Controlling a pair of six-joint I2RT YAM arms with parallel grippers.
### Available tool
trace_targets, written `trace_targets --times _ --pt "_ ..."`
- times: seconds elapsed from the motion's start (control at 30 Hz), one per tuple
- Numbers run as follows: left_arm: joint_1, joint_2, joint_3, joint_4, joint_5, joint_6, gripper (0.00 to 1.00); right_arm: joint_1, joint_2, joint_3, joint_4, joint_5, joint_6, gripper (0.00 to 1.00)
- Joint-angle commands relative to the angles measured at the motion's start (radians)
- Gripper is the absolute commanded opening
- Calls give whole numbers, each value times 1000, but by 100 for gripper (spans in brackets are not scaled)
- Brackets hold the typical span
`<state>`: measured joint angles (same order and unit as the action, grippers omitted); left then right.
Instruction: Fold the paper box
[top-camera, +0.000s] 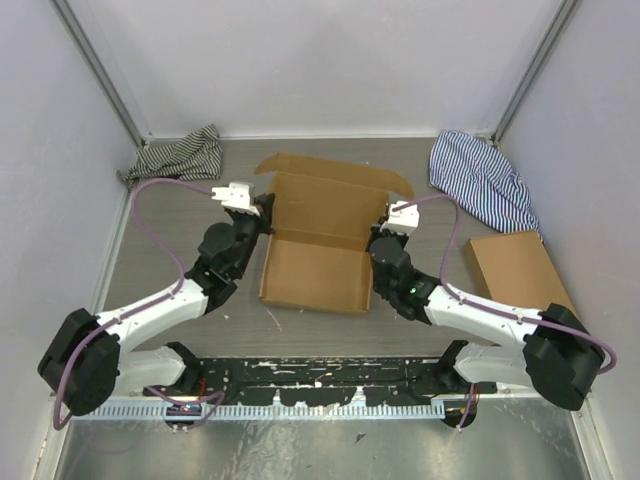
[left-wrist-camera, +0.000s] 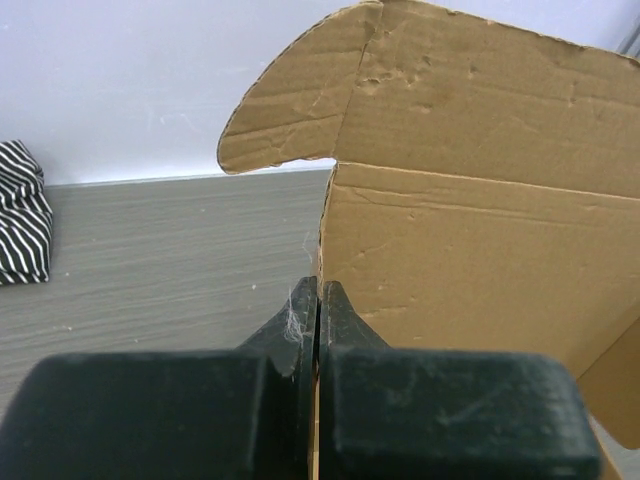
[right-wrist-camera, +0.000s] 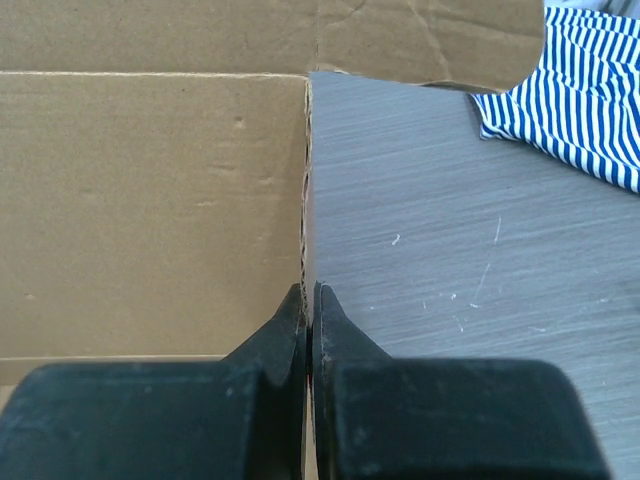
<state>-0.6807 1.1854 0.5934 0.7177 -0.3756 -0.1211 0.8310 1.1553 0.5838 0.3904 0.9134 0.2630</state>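
Mid-counter, between the two arms: the paper box — plain brown corrugated board, die-cut, partly formed into a shallow rectangular tray. Open on top, lid panel leaning back toward the far wall, rounded ear flaps at both upper corners. Matte and fibrous on the surface, with small dents and creases near the lid's fold line; raw and slightly ragged along the cut edges.

Left tool at the tray's left wall, near the back corner. Closed right down on that wall in the left wrist view, black fingertips meeting with only the thin cardboard edge between them; a few pale fibres caught at the tips. Right tool mirrored on the right wall, likewise clamped tight on the board — its edge seen end-on as a narrow line running away from the tapered black fingers.

Grey wood-grain laminate under everything, flecked with small white scratches. Far left corner: a crumpled black-and-white striped cloth. Far right: a blue-and-white striped cloth, soft and bunched, near the right ear flap. By the right edge, well apart from the tray: a second brown cardboard box, closed and flat-sided.
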Motion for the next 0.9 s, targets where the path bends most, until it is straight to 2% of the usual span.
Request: trace_targets --times 0.0,0.2,0.4,0.53,0.63,0.7,0.8,0.87 --pt "-62 -3 -56 76 -73 -21 5 61 -21 -39 158 147 16 1" --pt "-127 -47 -119 31 -128 -38 7 132 -58 -54 3 243 138 1" --pt "-166 -122 -169 -17 -208 -37 7 221 -101 -58 -88 371 185 1" --pt "-177 -174 -193 -51 -245 -35 6 230 -86 -38 -172 407 251 1" --pt "-178 -200 -202 -94 -270 -35 0 254 -78 10 -333 435 363 3" --pt "-179 -211 -196 -136 -297 -37 0 278 -79 68 -511 460 446 18" --pt "-179 -232 -209 -147 -314 -37 0 300 -69 228 -880 459 648 58" --pt "-179 -244 -218 -149 -321 -44 0 314 -54 338 -1115 453 753 70"
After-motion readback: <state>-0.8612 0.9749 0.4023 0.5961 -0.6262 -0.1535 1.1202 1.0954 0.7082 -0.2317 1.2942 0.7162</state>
